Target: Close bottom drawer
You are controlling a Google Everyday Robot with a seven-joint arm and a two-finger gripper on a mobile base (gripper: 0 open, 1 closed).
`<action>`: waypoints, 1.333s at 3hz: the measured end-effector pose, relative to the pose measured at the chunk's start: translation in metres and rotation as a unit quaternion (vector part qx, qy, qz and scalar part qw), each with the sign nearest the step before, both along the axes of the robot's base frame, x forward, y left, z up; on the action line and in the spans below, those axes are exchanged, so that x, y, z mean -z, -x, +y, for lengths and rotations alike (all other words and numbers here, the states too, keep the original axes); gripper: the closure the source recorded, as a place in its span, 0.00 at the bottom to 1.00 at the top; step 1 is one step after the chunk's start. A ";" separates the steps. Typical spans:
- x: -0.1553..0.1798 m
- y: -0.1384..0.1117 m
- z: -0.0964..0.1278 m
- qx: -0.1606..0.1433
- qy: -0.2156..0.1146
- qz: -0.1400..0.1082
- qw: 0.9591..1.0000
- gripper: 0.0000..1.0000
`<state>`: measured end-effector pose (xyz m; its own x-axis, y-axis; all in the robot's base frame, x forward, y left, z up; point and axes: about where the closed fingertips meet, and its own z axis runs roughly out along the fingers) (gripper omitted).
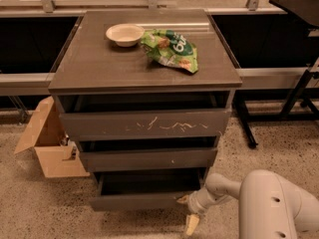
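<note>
Bottom drawer (139, 201): lowest of three, partly pulled out toward 6 o'clock.
Gripper (187, 212): spread wide, one fingertip at the panel's 3 o'clock edge.
Floor (124, 226): open at 6 o'clock.
Cardboard box (52, 151): 9 o'clock, apart.

White letters on the green snack bag (172, 49) read perhaps "ou". The gripper (188, 212) sits by the bottom drawer's (139, 201) right corner.

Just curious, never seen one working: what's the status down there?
Gripper at right front corner of bottom drawer. Drawer partly open. Cardboard box off left, apart.
</note>
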<state>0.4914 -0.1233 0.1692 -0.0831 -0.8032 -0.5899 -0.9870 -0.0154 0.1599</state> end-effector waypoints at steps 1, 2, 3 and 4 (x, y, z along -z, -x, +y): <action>0.001 -0.023 -0.007 0.000 -0.009 -0.008 1.000 0.00; -0.003 -0.045 -0.014 -0.001 -0.022 -0.020 1.000 0.15; -0.010 -0.065 -0.017 -0.002 -0.032 -0.035 0.999 0.38; -0.021 -0.082 -0.021 -0.001 -0.044 -0.055 0.998 0.67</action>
<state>0.5731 -0.1442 0.1905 -0.0129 -0.7482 -0.6633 -0.9985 -0.0260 0.0488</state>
